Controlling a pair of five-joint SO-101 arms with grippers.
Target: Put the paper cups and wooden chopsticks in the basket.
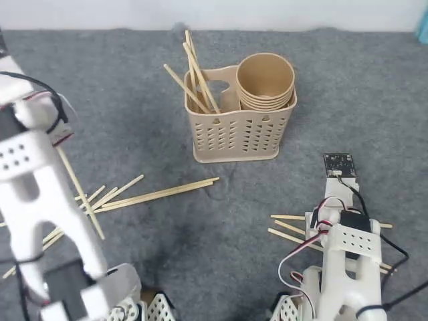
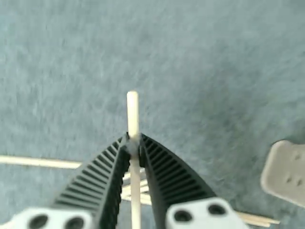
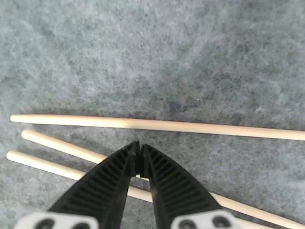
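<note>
The left claw [image 2: 133, 140] pinches one wooden chopstick [image 2: 132, 109] above the grey tabletop [image 1: 361, 87]. The right claw [image 3: 138, 149] is pressed together just over three loose chopsticks [image 3: 157, 125]. The basket [image 1: 234, 137] holds stacked paper cups [image 1: 265, 80] and several leaning chopsticks [image 1: 198, 73]. More sticks [image 1: 160, 192] lie near it. Any markings on the right arm's circuit board [image 1: 339, 164] seem too small to read.

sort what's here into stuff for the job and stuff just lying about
For the job: basket, paper cups stacked in it, loose chopsticks, one chopstick in the left gripper.
Lying about: grey mat, teal thing at the edge.
</note>
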